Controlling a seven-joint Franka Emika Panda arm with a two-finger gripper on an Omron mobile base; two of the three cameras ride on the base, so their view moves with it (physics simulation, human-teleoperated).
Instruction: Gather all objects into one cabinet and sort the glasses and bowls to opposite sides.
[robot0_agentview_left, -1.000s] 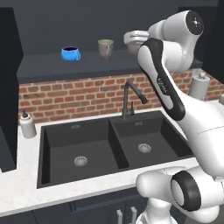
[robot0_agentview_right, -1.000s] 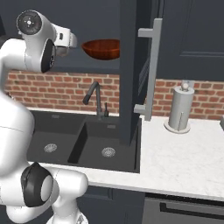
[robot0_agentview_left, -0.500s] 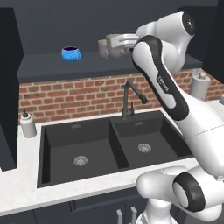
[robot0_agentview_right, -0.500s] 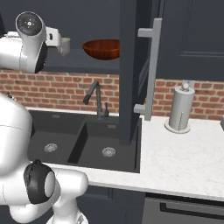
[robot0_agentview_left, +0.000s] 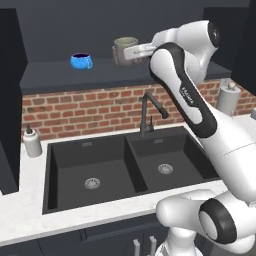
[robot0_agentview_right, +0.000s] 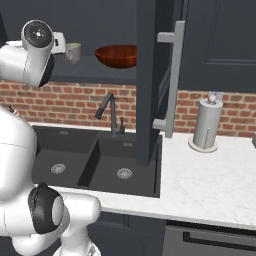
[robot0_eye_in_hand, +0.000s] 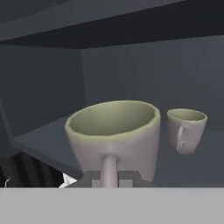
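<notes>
My gripper (robot0_eye_in_hand: 109, 175) is shut on the handle of a grey-beige mug (robot0_eye_in_hand: 113, 135) and holds it upright just above the cabinet's dark shelf (robot0_agentview_left: 60, 80). A second grey-beige mug (robot0_eye_in_hand: 186, 129) stands on the shelf beyond it, off to one side. From the left base view the held mug (robot0_agentview_left: 125, 50) hangs at the tip of my gripper (robot0_agentview_left: 135, 51), with the blue cup (robot0_agentview_left: 81, 61) further left on the shelf. In the right base view the held mug (robot0_agentview_right: 73, 52) is left of the reddish-brown bowl (robot0_agentview_right: 116, 55), which rests on the same shelf.
An open cabinet door (robot0_agentview_right: 150, 75) with a long silver handle (robot0_agentview_right: 172, 85) juts out right of the bowl. Below lie a black double sink (robot0_agentview_left: 125, 165) and a faucet (robot0_agentview_left: 147, 112). A white soap bottle (robot0_agentview_left: 31, 142) and a paper towel holder (robot0_agentview_right: 207, 122) stand on the counter.
My arm has swung left along the shelf away from the bowl and toward the blue cup, and now has the mug in its grip. The other objects have stayed put.
</notes>
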